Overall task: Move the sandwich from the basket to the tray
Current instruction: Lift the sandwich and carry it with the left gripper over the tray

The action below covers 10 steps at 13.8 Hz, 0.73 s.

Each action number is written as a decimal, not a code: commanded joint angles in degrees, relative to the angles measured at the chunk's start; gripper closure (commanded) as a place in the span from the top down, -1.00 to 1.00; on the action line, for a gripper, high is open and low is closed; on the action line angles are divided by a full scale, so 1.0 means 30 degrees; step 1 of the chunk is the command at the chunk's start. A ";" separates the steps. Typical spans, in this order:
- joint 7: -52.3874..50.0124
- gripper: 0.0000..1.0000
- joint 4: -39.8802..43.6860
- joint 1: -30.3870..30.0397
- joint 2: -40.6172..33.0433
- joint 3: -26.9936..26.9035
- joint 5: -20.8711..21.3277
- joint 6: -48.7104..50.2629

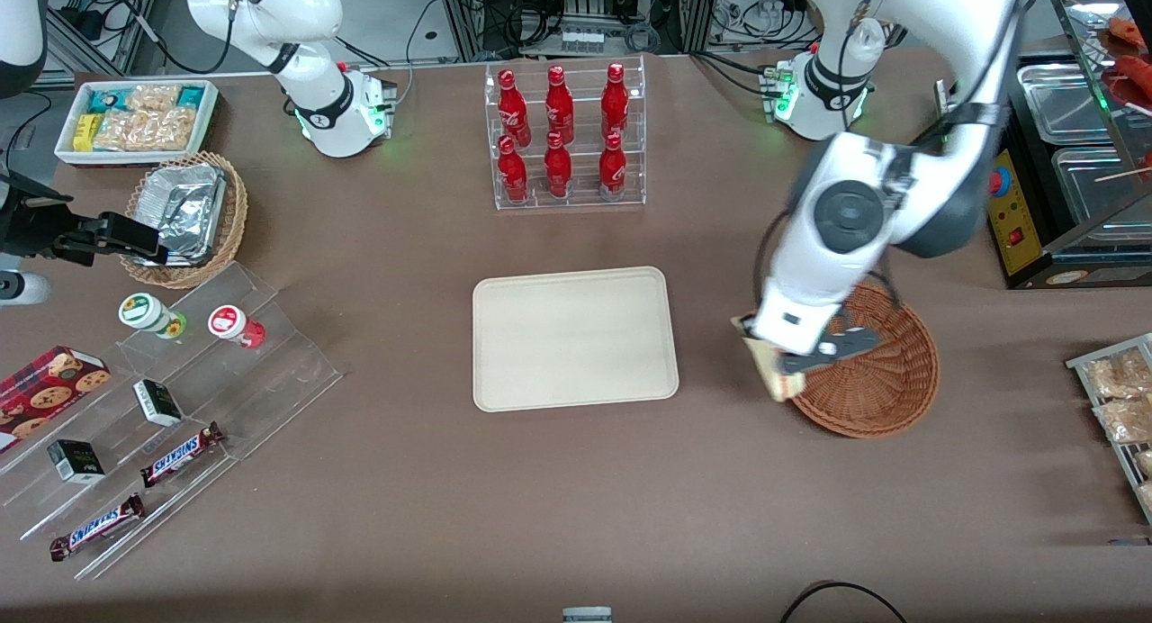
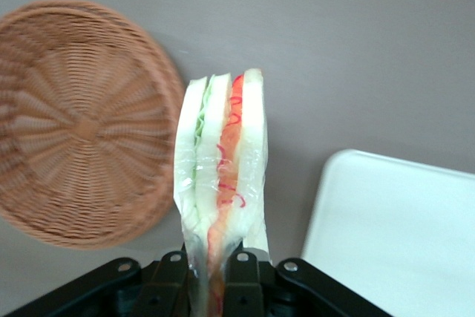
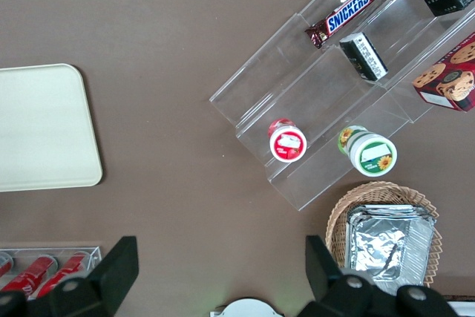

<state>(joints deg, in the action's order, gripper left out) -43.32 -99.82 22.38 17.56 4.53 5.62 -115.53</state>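
Black two-finger gripper (image 2: 215, 272) clamps plastic-wrapped white-bread sandwich wedge (image 2: 223, 183), apparently clear of reddish woven basket (image 2: 74, 124); carry level toward cream rectangular tray (image 2: 393, 235).

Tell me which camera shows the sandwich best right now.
The left wrist view: the sandwich stands mid-frame edge-on, its red and green layers clear, pinched in the claw. The front view shows only a corner of it under the arm, between basket and tray. The right wrist view misses it.
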 commanded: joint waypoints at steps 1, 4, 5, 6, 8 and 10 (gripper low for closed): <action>-0.1259 -1.00 0.3028 0.1735 0.2254 -0.0250 0.0412 0.1009; -0.1643 -1.00 0.5841 0.2934 0.4861 -0.0249 0.0324 0.1012; -0.2109 -1.00 0.6894 0.3289 0.5623 -0.0279 0.0324 0.1040; -0.2577 -1.00 0.7688 0.3524 0.6124 -0.0279 0.0324 0.1098; -0.2817 -1.00 0.8308 0.4460 0.7090 -0.0250 0.0324 0.0866; -0.2524 -1.00 0.8575 0.5105 0.8175 -0.0221 0.0295 0.0864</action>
<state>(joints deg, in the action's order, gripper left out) -50.13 -77.87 35.31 38.03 4.46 5.71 -114.39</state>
